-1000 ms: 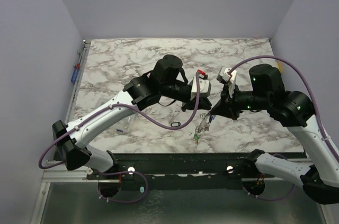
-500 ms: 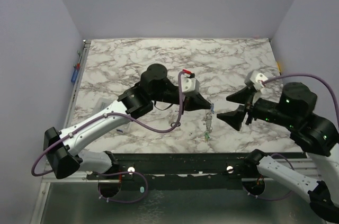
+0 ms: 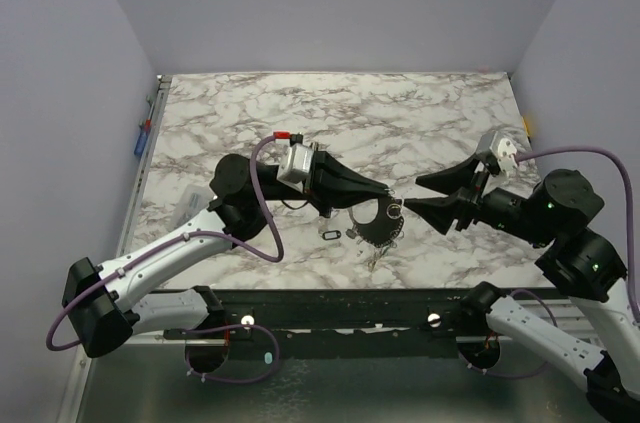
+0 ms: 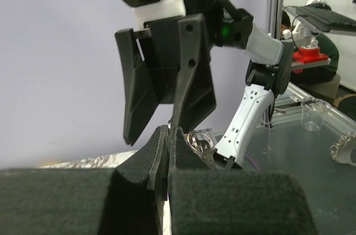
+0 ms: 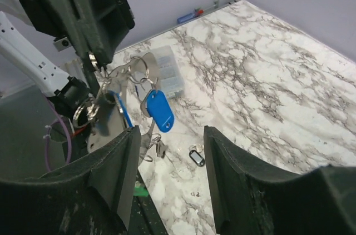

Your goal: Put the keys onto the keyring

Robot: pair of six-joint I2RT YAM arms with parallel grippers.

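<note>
right claw (image 3: 412, 193) — now off the keys (image 5: 158, 110), jaws newly apart

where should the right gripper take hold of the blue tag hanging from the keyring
Probably its lower free end: the blue tag hangs tilted below the keyring, its top crowded among the other keys. Come in level from where the right gripper is, opposite the left gripper pinching the keyring.

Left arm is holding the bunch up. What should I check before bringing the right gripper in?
1. Left gripper shut on the keyring: ok.
2. Right gripper open, facing the left one: ok.
3. Blue-tagged key hanging from the keyring: ok.
4. Every key threaded on: cannot tell.
5. Small black oval ring lying apart from both grippers: ok.
</note>
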